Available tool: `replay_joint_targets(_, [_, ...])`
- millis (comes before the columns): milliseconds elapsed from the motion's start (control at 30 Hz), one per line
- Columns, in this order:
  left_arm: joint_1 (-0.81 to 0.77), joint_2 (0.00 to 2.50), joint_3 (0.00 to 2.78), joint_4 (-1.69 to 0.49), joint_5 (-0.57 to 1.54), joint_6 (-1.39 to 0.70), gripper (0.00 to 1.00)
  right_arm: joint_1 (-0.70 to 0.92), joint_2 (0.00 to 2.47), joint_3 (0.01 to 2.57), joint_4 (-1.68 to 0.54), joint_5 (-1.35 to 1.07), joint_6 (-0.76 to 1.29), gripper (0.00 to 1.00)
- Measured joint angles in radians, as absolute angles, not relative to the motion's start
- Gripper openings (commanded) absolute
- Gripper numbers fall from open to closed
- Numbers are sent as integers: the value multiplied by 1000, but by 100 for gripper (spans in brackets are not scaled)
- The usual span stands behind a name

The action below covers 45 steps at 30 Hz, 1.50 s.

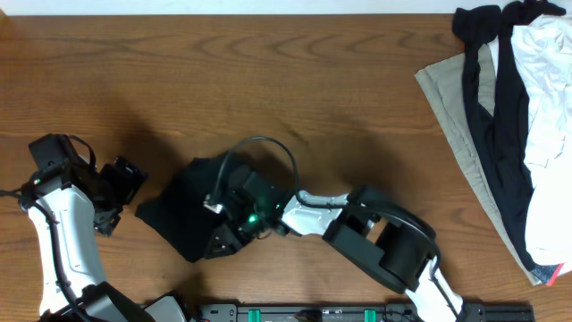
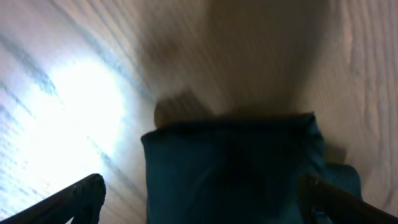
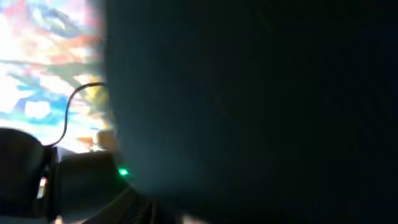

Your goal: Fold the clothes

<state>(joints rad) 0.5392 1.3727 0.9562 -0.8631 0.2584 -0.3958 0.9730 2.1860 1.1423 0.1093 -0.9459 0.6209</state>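
The clothes (image 1: 183, 215), a black T-shirt bunched into a small thick bundle, lie on the wooden table near the front, left of centre. My right gripper (image 1: 229, 220) is down on the bundle's right part and is part open at the fabric. Dark cloth (image 3: 249, 99) fills the right wrist view and hides the right gripper (image 3: 205, 202) fingers. My left gripper (image 1: 127, 191) hovers just left of the bundle, open and empty. In the left wrist view the shirt (image 2: 230, 168) lies ahead between the spread fingertips (image 2: 84, 196) of the left gripper (image 2: 205, 208).
A heap of other garments lies at the far right: a beige one (image 1: 451, 103), a white one (image 1: 550, 80) and a black one (image 1: 500, 107) draped across them. A black rail (image 1: 357, 313) runs along the table's front edge.
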Motion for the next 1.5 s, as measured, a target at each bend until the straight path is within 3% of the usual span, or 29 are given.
replay_joint_targets(533, [539,1372,956,-942,258,-387,98,731,2175,1213,-143,-943,479,43])
replay_joint_targets(867, [539,1373,956,-957,258,-387,98,634,2189,1440,-562,-770,270,49])
replay_joint_targets(1067, [539,1372,956,-949,258,-387,98,679,2189,1491,-696,-744,221,49])
replay_joint_targets(1500, [539,1373,956,-947,258,-369,98,846,2186,1491,-590,-788,264,53])
